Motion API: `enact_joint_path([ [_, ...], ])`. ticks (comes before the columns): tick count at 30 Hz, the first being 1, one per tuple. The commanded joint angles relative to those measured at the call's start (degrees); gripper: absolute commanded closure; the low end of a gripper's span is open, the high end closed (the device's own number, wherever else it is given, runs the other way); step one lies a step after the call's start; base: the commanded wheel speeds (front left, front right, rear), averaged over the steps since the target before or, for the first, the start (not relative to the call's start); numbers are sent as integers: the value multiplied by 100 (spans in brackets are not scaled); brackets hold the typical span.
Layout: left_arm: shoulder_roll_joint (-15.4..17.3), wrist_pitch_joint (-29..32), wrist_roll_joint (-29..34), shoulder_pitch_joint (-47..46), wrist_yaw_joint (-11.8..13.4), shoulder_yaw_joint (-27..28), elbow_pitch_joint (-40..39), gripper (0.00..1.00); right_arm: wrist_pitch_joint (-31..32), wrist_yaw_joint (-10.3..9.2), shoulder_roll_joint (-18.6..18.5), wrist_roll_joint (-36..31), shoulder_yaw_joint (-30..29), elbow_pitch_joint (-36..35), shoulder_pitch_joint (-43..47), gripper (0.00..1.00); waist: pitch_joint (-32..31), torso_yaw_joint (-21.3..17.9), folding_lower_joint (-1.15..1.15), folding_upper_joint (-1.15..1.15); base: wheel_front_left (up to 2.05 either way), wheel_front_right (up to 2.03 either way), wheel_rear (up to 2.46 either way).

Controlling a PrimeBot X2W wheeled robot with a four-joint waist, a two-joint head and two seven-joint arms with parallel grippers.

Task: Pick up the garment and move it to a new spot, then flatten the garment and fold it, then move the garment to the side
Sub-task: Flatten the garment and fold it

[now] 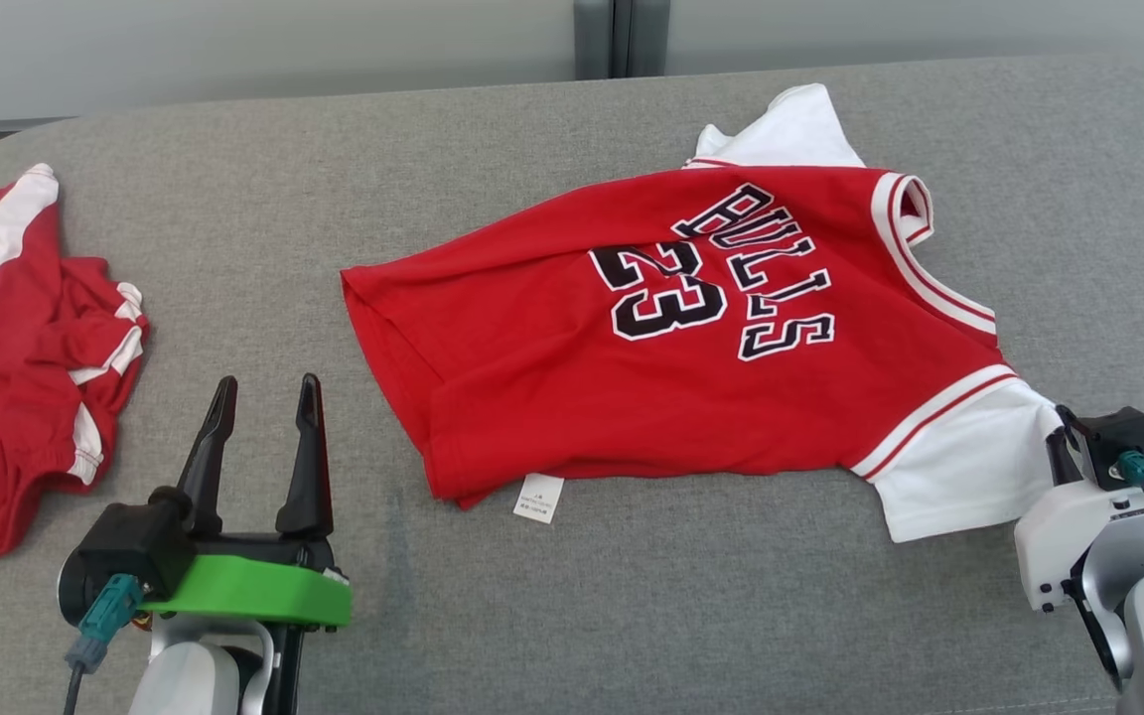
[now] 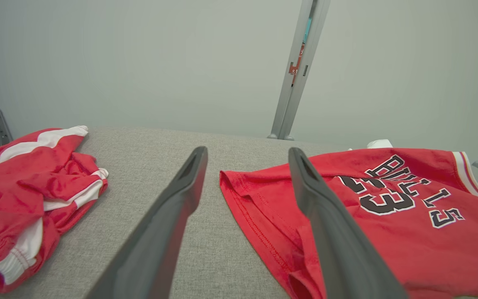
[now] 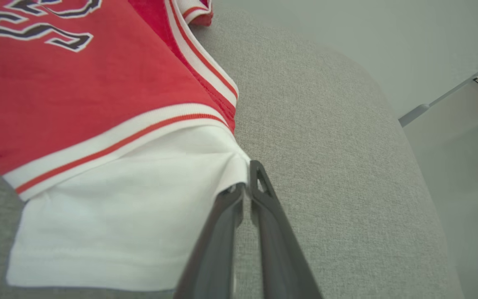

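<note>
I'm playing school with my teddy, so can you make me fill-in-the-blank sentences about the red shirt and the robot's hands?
The number printed on the red jersey is ___.
The right gripper pinches the jersey's ___ sleeve.
The left gripper holds nothing, and its fingers stand ___.
The crumpled red and white garment lies on the robot's ___ side.
Missing words: 23; white; open; left.

Soft grey fabric top (image 1: 532,616) with rounded corners, plain pale wall (image 2: 139,62) behind it, one grey metal post (image 2: 295,74) standing up against that wall. Even, flat light.
</note>
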Motion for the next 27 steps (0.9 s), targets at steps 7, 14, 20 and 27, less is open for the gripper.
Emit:
enact_joint_path([
  [7, 36, -3, 4, 147, -26, -6, 54, 0, 15, -12, 51, 70, -373, -309, 294, 0, -153, -53, 0, 0, 0, 0, 0],
  [14, 34, -3, -32, 254, -26, 15, 69, 0, -616, -11, 552, 211, -931, -1214, 579, 0, -304, -127, 0, 0, 0, 0, 0],
  [20, 36, -3, -50, 347, -26, 9, 99, 0, -1361, -11, 956, 858, -490, -1567, 810, 0, -440, -236, 0, 0, 0, 0, 0],
  [27, 49, -3, -63, 424, -26, -11, 159, 0, -1572, -11, 1055, 1363, 218, -1291, 913, 0, -568, -321, 0, 0, 0, 0, 0],
])
